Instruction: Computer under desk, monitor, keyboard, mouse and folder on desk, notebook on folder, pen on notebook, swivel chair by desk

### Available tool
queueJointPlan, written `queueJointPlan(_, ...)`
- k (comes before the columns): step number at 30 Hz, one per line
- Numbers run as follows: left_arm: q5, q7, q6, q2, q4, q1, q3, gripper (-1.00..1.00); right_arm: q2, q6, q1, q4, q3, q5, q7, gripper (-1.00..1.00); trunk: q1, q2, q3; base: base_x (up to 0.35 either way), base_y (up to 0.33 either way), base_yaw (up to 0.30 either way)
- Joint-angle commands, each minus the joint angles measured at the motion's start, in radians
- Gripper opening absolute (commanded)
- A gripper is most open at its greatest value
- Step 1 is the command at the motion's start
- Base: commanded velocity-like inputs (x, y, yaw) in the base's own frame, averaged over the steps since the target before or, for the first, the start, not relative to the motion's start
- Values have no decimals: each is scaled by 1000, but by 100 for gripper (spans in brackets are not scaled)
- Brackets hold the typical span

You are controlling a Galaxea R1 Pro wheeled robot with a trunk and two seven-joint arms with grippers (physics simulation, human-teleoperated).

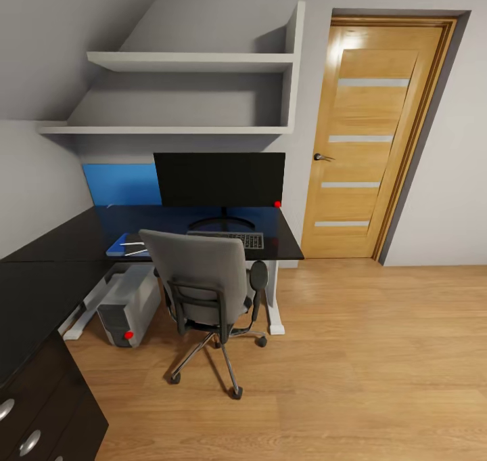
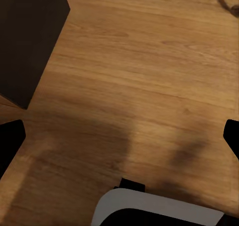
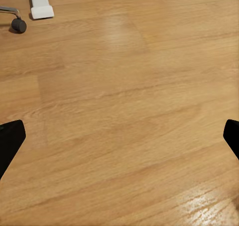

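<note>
From the head camera, the L-shaped desk with its glossy black top (image 1: 61,244) carries the wide black flat monitor (image 1: 219,179), with the slim black-keyed keyboard (image 1: 237,239) just in front of its stand; the flat bright-blue folder (image 1: 124,244) already lies on the desk with pale, thin items on it, too small to tell apart; the light grey tower computer (image 1: 128,305) stands under the desk; the grey upholstered swivel chair (image 1: 203,292) sits close against the desk edge, hiding part of the top, so the mouse cannot be made out. One risk: the chair's metal base blocks any approach, and the wheeled body could knock it into the computer.

In the left wrist view, the left gripper (image 2: 119,136) hangs over bare wood floor (image 2: 149,76) with its jaws spread wide, holding nothing; the dark drawer unit (image 2: 30,37) is near, and a swing could clip it.

In the right wrist view, the right gripper (image 3: 119,136) is likewise spread and empty above the floor; a chair caster (image 3: 19,25) and the desk's white foot (image 3: 41,4) lie ahead, both well apart from the fingers.
</note>
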Motion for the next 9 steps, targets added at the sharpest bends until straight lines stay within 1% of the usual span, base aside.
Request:
queueJointPlan(1, 0, 9, -1, 0, -2, 1, -6, 100, 0, -1, -1, 1, 8, 1, -9, 100, 0, 0, -1, 0, 0, 0)
queueJointPlan(9, -3, 2, 2, -1, -3, 1, -7, 100, 0, -1, -1, 1, 8, 1, -9, 100, 0, 0, -1, 0, 0, 0)
